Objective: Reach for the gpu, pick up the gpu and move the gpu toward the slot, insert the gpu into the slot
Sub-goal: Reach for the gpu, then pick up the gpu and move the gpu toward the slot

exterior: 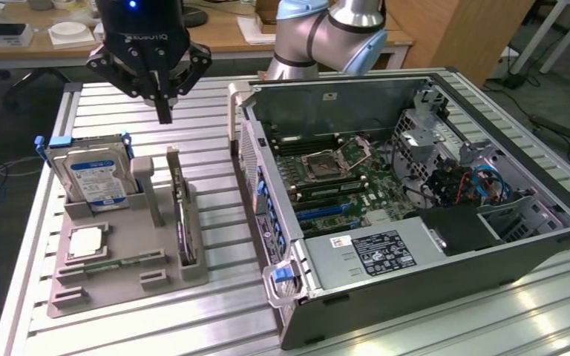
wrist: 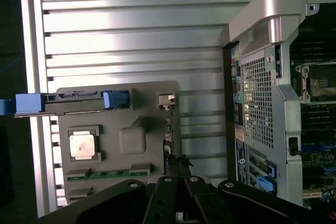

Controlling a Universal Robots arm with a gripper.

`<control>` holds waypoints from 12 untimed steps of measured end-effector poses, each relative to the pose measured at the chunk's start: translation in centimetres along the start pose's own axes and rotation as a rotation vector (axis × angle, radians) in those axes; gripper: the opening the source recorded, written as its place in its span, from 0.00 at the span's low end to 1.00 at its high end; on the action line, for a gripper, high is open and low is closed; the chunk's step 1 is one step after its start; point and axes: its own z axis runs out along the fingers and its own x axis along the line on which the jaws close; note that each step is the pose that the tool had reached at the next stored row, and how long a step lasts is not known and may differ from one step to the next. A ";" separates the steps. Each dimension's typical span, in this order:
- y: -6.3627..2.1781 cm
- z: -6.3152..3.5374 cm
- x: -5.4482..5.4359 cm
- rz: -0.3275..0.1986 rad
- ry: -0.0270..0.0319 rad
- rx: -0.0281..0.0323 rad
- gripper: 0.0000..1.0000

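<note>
The gripper [exterior: 163,113] [wrist: 177,165] hangs with its fingers pressed together, holding nothing. Just below the fingertips, not touching them, the gpu [exterior: 182,219] [wrist: 169,141] stands on edge in a grey holder [exterior: 116,285]. The hard drive [exterior: 92,178] stands to one side of the fingers and the open computer case [exterior: 433,289] to the other.

Oblique overview; wrist straight down; shared tray [exterior: 116,285]

Slatted metal table [exterior: 216,315], grey parts holder [exterior: 112,291] on it, open computer case [exterior: 433,293] alongside
</note>
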 end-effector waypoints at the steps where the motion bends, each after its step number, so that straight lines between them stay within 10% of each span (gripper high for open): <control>1: -0.01 0.00 0.1 0.000 0.0000 0.0000 0.10; 12: -0.05 -0.01 0.4 0.000 0.0000 -0.0001 0.10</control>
